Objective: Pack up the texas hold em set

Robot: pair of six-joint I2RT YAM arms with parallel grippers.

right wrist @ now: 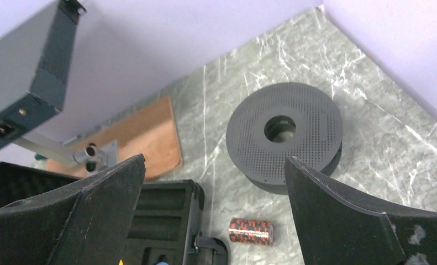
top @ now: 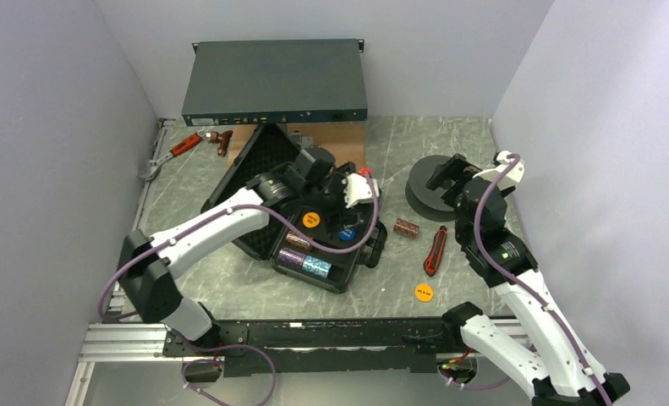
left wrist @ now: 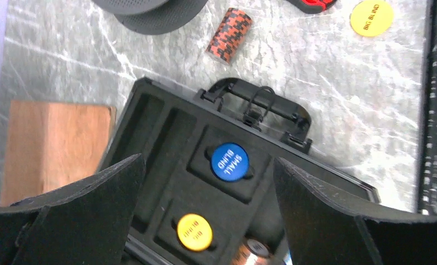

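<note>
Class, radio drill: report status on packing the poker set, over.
Both grippers open, empty: left gripper over the open case, right gripper near the spool. Red-black chip roll and Big Blind disc loose on the table. Red-black handled tool lies between them.

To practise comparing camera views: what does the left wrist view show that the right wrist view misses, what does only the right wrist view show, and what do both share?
Only left wrist: the yellow BIG BLIND disc lying on the table. Only right wrist: the grey rack unit. Both: the red-black chip roll, black perforated spool, wooden board and open black case.
</note>
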